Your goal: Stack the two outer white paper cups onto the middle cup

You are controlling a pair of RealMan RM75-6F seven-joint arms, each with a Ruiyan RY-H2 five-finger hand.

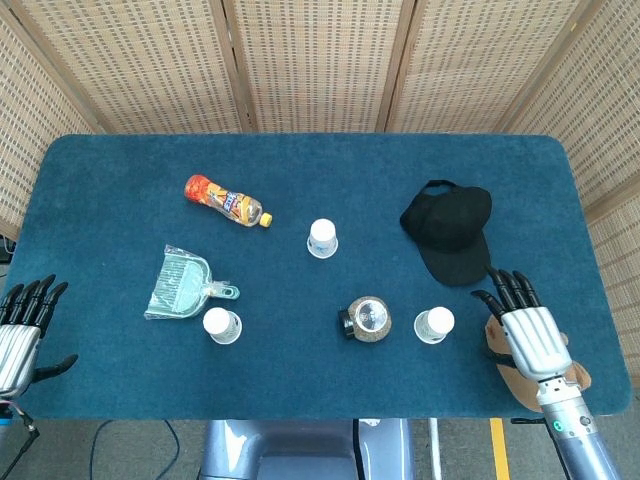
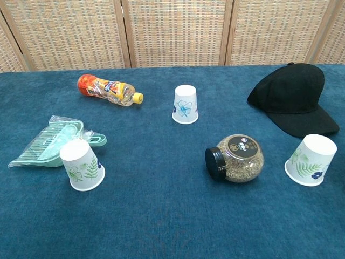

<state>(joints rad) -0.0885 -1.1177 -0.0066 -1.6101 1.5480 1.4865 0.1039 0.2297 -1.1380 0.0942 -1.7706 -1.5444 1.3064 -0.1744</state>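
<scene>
Three white paper cups stand upside down on the blue table. The middle cup [image 1: 322, 238] [image 2: 185, 104] has a blue flower print and sits farthest back. The left cup [image 1: 221, 325] [image 2: 82, 165] stands next to a green dustpan. The right cup [image 1: 434, 325] [image 2: 311, 159] stands in front of the black cap. My right hand [image 1: 526, 335] hovers open, fingers spread, just right of the right cup and apart from it. My left hand [image 1: 20, 330] is open at the table's front left corner, far from the left cup. Neither hand shows in the chest view.
A black cap [image 1: 450, 229] [image 2: 294, 97] lies at the back right. A jar of seeds [image 1: 366, 319] [image 2: 235, 158] lies on its side between the cups. An orange bottle [image 1: 226, 200] [image 2: 110, 89], a green dustpan [image 1: 180, 285] [image 2: 49, 143] and a brown object [image 1: 520, 375] under my right hand also lie here.
</scene>
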